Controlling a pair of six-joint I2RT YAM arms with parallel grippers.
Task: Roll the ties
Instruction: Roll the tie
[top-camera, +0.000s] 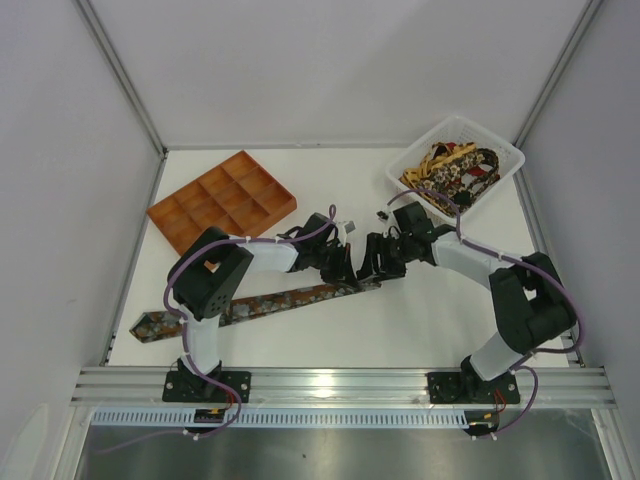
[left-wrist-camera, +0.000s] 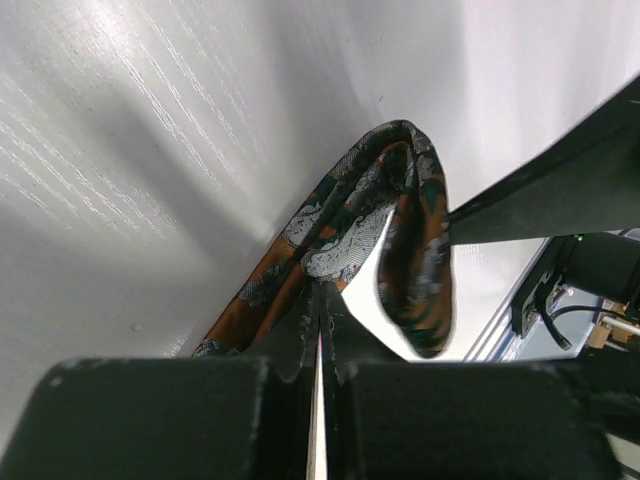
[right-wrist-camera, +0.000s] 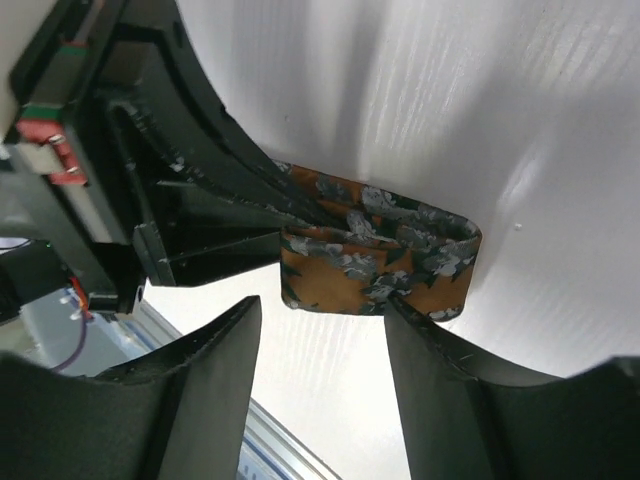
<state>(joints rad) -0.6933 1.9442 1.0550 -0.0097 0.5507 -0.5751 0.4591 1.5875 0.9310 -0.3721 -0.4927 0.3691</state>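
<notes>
**Left hand** (left-wrist-camera: 318, 325): its 2 fingers are pressed together, pinching 1 long narrow necktie of rust-orange, grey and dark-green patterned fabric (left-wrist-camera: 345, 215). Just beyond the pinch, the necktie curls back on itself in 1 open loop.

**Right hand** (right-wrist-camera: 322, 310): the 2 fingers are spread. The folded end of the necktie (right-wrist-camera: 375, 262) lies between their tips. One finger (right-wrist-camera: 450, 360) touches the lower corner of the fold, and the other stands just beside it, apart. The left hand (right-wrist-camera: 180, 190) reaches in from the opposite side and meets the same fold.

**Overhead view:** the left hand (top-camera: 340, 263) and right hand (top-camera: 375, 258) face each other near the middle of the white desk (top-camera: 400, 330). The rest of the necktie (top-camera: 260, 302) runs flat and slanting toward the near-left, and its broad pointed end stops near the left edge of the desk.

**Surroundings:**
- 1 orange plastic tray divided into compartments (top-camera: 222, 200) sits far-left, well apart from the hands.
- 1 white slatted basket (top-camera: 500, 165) sits far-right and holds a heap of yellow, black and brown neckties (top-camera: 455, 170). Their number cannot be told.
- Bare desk lies between the necktie and the near metal rail (top-camera: 340, 380), and between the tray and the basket.
- Pale walls close off 3 sides.
</notes>
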